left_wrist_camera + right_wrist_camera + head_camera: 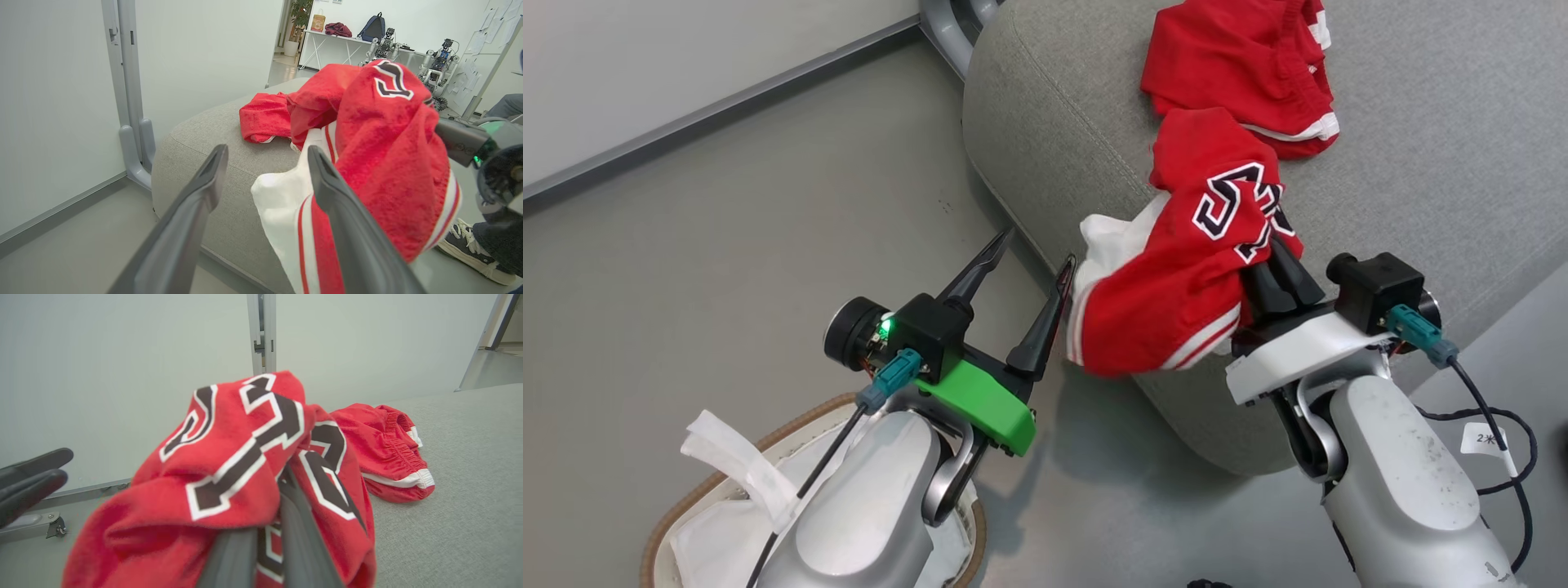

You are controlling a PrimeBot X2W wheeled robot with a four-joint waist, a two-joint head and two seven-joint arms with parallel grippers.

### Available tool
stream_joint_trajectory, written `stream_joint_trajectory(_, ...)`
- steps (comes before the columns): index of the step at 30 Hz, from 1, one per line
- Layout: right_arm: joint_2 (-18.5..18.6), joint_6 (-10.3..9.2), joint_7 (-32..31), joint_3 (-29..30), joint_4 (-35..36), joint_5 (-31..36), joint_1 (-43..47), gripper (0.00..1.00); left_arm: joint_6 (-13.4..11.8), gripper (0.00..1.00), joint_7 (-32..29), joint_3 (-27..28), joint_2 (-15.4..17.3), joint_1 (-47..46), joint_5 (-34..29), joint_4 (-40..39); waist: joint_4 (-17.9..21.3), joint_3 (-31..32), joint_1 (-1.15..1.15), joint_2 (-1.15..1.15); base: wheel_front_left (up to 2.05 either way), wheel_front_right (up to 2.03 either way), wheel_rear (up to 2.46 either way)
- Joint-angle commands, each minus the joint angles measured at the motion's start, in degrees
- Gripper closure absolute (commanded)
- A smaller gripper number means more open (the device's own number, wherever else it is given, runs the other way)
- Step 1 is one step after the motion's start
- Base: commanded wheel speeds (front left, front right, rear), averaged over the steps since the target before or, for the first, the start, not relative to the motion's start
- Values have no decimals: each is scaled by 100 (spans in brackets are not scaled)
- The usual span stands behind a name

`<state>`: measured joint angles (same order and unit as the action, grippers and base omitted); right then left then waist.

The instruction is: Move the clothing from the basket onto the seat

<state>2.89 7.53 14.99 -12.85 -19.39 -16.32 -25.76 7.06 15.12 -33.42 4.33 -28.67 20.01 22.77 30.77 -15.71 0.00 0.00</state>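
The red shorts (1241,65) with white trim lie on the grey seat (1421,163). My right gripper (1278,245) is shut on the red jersey (1176,286). The jersey's top is held up above the seat, and its striped hem hangs over the seat's front edge. My left gripper (1037,247) stands open just left of the jersey, holding nothing. The basket (792,425) is at the lower left under my left arm. In the right wrist view the jersey (229,457) drapes over my shut fingers (294,522), with the shorts (384,445) beyond.
A white liner cloth (727,465) lies in the basket. A grey post (126,81) stands against the wall behind the seat (204,134). In the left wrist view a person's shoe (470,253) is on the floor at right, with a table (339,45) far back.
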Motion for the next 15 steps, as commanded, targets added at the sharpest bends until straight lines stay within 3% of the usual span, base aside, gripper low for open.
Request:
stream_joint_trajectory(1,9,-8,29,108,-19,104,-88,100,26,0,4,-5,42,93,-70,23,-2,-141,0,0,0,0,0)
stream_joint_trajectory(6,212,-8,29,514,-160,455,-505,100,40,0,4,-51,146,52,-82,69,-157,-415,0,0,0,0,0)
stream_joint_trajectory(15,1034,-8,28,1482,-748,892,-1693,100,45,0,1,-141,497,-179,-83,33,-575,-1114,0,0,0,0,0)
